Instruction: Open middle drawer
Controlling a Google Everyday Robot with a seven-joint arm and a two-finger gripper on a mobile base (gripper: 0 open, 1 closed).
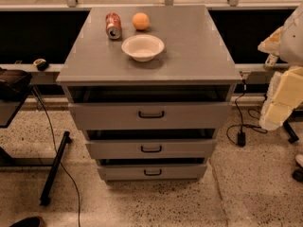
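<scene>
A grey cabinet [189, 56] with three stacked drawers stands in the middle of the camera view. The middle drawer [118, 149] has a flat grey front of medium height and a small black bar handle [151, 149] at its centre. A dark gap shows above its front. The taller-fronted top drawer [104, 115] and the shortest bottom drawer [118, 172] have like handles. My gripper [271, 51] hangs at the far right edge on the pale padded arm [284, 93]. It is higher than the cabinet top, well to the right of the drawers, and touches nothing.
On the cabinet top are a white bowl [142, 47], an orange [140, 21] and a red can [113, 25] lying on its side. A dark table [9, 103] with a leg and cable stands at the left. Cables and a plug [241, 138] lie on the speckled floor to the right.
</scene>
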